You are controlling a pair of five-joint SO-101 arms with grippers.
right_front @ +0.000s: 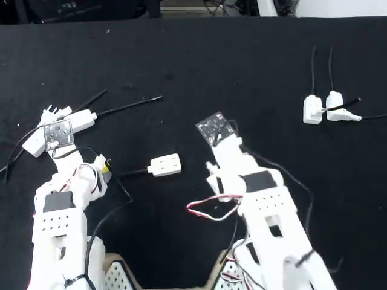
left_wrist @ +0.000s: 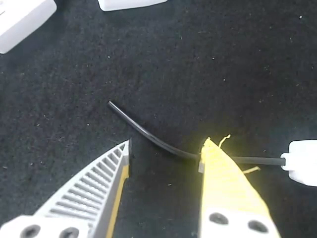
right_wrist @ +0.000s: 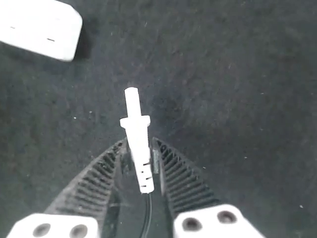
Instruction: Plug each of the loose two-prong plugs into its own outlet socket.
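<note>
A slim white two-prong plug (right_wrist: 136, 124), prongs pointing forward, sits clamped in the right gripper (right_wrist: 139, 145), near the white outlet socket (right_wrist: 39, 29). The left gripper (left_wrist: 166, 145) gapes wide over a black cord (left_wrist: 143, 131), holding nothing.

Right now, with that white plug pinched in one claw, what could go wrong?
1. The right gripper pinches the plug by its slim body, so it might twist or slip when pushed in.
2. The socket lies loose on the table with nothing holding it; it may slide away under a push.
3. The left gripper hangs open over a black cable, so closing could grab only cable.
</note>
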